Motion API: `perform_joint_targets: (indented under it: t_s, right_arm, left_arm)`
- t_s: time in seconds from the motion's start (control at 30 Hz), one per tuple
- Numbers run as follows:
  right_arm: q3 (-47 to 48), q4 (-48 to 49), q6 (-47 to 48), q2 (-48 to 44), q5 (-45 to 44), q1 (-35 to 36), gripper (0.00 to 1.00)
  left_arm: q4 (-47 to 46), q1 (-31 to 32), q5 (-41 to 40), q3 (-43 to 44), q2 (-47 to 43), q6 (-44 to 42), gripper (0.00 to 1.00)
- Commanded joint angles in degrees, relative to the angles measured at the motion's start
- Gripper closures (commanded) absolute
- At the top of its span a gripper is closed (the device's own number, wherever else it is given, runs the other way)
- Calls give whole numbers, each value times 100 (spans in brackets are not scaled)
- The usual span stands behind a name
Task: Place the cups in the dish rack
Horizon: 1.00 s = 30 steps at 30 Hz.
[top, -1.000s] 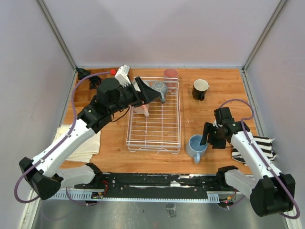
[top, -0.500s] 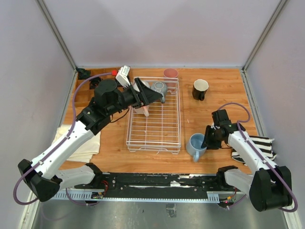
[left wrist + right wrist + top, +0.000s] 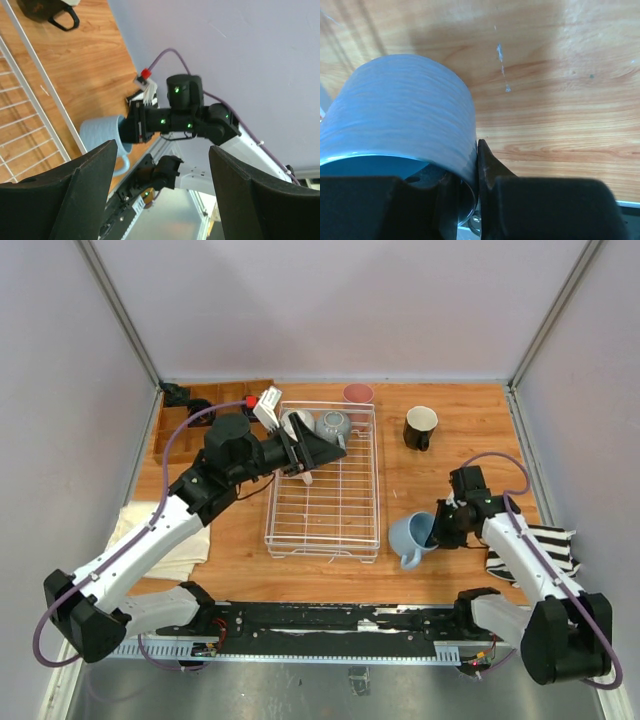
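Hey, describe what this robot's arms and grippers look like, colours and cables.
The left arm and right arm have white link shells and black joints. A purple cable loops along each. The left gripper and right gripper are black; green lights dot the right wrist.

We count five cups with certainty: one light blue mug (image 3: 410,537), its wall pinched between the jaws of the right gripper (image 3: 429,530); one black mug (image 3: 420,427) and one pink tumbler (image 3: 358,393), both well apart from any jaws; one grey-green mug (image 3: 333,425) and one white mug (image 3: 296,422), both just beside the widely spread jaws of the left gripper (image 3: 336,448). One pale pink piece (image 3: 304,477) under the left jaws is perhaps a sixth cup; we cannot tell. We count also one dish rack (image 3: 325,540), one wooden tray (image 3: 172,435), one cream cloth (image 3: 170,535) and one striped cloth (image 3: 550,545).
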State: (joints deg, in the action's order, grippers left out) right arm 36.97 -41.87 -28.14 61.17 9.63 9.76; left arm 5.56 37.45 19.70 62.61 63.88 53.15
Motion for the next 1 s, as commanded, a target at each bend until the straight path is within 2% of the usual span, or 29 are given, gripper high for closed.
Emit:
perform_joint_targets:
  t_s: [0.0,0.1,0.23,0.43,0.63,0.87,0.97]
  right_arm:
    - [897,-155,113,-331,810,-547,100]
    - [1424,-106,11,-386,1332,-913,99]
    - [1883,407,-505,-343,1977,-1037,99]
    - [1816,2468,-2071,-362,2673,-1033,99]
    - [1244,5159,-3412,-219,2962,-993,99]
    - [1310,6745,-4135,269,2814,-460,99]
    - [1321,7175,-4282,412,2689,-181,99]
  left_arm:
    - [-739,-45,690,-384,-6,321,22]
    - [-1263,-45,879,-693,-86,632,21]
    - [-1938,-45,1051,-985,-75,1182,21]
    - [-2621,50,1048,-1150,48,1821,21]
    - [-2569,201,1048,-1014,498,1924,21]
    - [-2744,202,987,-912,800,1839,21]
    - [-3180,201,977,-943,936,1961,21]
